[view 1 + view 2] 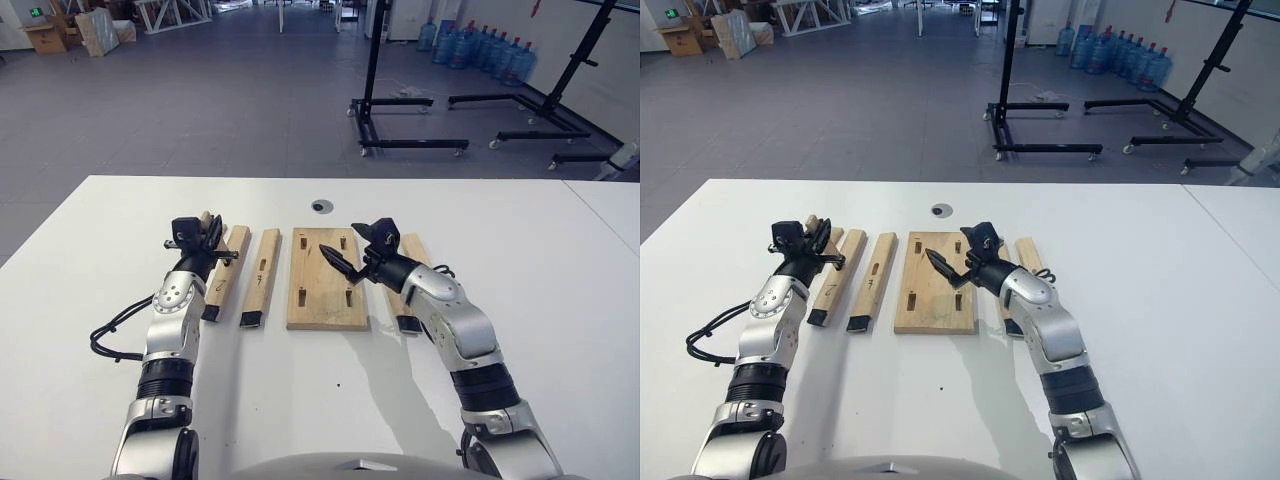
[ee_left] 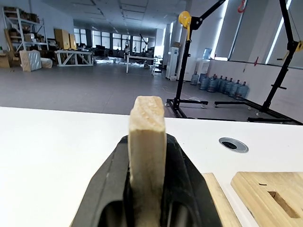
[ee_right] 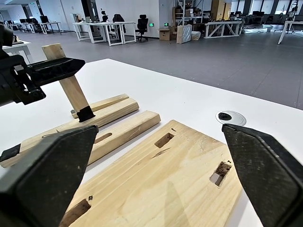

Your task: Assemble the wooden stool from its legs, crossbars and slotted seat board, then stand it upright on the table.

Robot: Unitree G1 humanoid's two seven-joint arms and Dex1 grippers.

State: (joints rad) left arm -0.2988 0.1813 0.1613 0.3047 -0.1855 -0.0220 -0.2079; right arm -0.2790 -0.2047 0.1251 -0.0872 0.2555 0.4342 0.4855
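Seat board point(image 1: 325, 292) flat mid-table point(image 1: 560, 300), slots up. Two legs point(image 1: 262, 278) flat just left of it. Right gripper point(image 1: 351, 246) above board's far half, jaws spread wide, empty. Left gripper point(image 1: 207, 240) at legs' far ends, clamped on tilted wooden stick point(image 3: 71, 90).

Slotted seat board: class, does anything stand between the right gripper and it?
Nothing visible does. The right gripper hovers open directly above the slotted seat board, with only air between it and the bare wood. The left gripper, shut on a wooden bar, is off to the board's left.
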